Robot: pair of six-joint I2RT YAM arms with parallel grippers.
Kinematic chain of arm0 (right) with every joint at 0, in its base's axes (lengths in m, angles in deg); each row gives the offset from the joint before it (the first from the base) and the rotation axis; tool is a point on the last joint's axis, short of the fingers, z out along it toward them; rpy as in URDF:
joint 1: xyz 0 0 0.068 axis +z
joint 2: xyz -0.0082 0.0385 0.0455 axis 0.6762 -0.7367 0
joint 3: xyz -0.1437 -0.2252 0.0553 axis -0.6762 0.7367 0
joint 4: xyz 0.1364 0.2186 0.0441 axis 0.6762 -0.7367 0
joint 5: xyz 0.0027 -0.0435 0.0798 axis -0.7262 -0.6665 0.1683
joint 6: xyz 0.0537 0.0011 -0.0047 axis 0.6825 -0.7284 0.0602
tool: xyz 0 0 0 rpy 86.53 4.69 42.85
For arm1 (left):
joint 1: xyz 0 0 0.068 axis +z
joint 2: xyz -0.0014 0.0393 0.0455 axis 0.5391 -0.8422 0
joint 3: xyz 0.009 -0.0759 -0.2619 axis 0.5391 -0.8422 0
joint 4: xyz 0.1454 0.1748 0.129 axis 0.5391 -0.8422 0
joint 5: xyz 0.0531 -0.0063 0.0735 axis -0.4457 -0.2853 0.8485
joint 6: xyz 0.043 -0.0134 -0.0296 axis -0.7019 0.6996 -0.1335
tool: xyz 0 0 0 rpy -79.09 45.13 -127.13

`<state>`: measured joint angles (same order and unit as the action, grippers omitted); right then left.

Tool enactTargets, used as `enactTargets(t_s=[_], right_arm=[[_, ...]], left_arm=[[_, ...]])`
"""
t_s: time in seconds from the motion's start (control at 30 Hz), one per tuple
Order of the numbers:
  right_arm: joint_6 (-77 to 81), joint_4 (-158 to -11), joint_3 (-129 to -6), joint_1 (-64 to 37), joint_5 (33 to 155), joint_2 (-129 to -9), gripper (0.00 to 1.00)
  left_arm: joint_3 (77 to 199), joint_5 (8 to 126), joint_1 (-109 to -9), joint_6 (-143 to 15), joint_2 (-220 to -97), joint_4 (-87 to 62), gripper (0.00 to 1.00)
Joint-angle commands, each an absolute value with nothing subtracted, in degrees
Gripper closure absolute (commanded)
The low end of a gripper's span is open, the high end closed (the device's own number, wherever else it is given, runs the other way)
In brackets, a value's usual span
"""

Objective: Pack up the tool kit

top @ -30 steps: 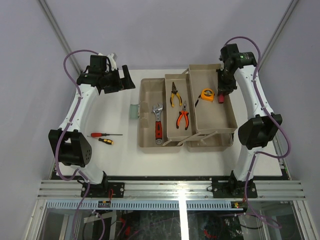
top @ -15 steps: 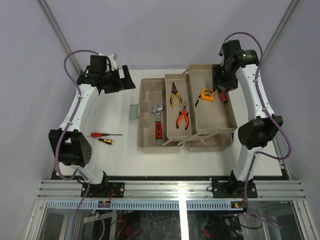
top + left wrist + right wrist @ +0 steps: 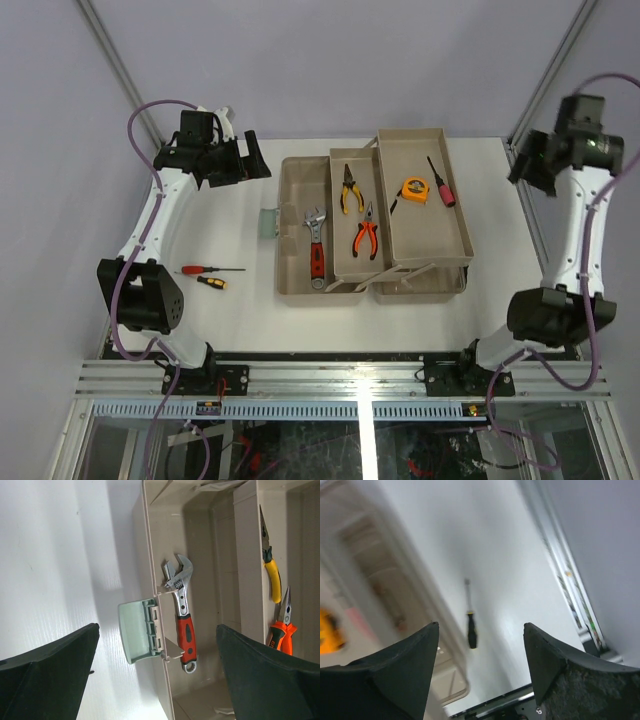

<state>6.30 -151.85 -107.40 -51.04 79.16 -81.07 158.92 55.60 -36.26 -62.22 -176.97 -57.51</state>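
Observation:
The beige toolbox [image 3: 293,200] lies open mid-table with its trays folded out. In its base lies a red-handled wrench [image 3: 316,245], and the middle tray holds yellow pliers [image 3: 349,190] and orange pliers [image 3: 365,235]. An orange tape measure [image 3: 414,189] and a red-handled screwdriver [image 3: 441,183] rest in the right tray. My left gripper [image 3: 255,158] hangs open above the box's left wall, with the wrench [image 3: 181,605] below it. My right gripper [image 3: 520,165] is open and empty, right of the box. Its blurred view shows a black-handled screwdriver [image 3: 471,630] on the table.
Two more screwdrivers, one red-handled [image 3: 205,269] and one short orange-and-black [image 3: 211,283], lie on the white table left of the box. A pale green latch [image 3: 139,638] sticks out from the box's left wall. The metal frame rail [image 3: 570,595] runs along the table's right edge.
My right gripper has opened and left the red-handled screwdriver lying in the right tray. It then swung out to the right, away from the box. The left arm has not moved.

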Motion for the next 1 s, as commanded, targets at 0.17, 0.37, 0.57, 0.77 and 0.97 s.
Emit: enactTargets(t_s=[0.17,0.37,0.57,0.77,0.97], right_arm=[[5.6,-138.9,-72.7,-61.8,85.0,-71.4,0.24],[7.4,-131.5,-57.8,-61.7,89.1,-72.7,0.26],[8.7,-127.1,-54.6,-61.7,90.1,-75.7,0.29],[10.2,-124.4,-52.5,-61.7,93.0,-79.6,0.32],[10.1,-122.5,-48.7,-61.7,95.2,-82.0,0.33]], left_arm=[[161.0,54.6,-35.7,-62.3,-177.0,-57.1,0.00],[160.9,55.0,-35.7,-62.6,-176.8,-57.2,0.00],[160.9,55.1,-35.8,-62.6,-176.9,-57.3,0.00],[161.6,55.3,-35.8,-62.6,-177.2,-57.6,0.00],[161.9,55.3,-35.7,-62.6,-177.5,-57.8,0.00]])
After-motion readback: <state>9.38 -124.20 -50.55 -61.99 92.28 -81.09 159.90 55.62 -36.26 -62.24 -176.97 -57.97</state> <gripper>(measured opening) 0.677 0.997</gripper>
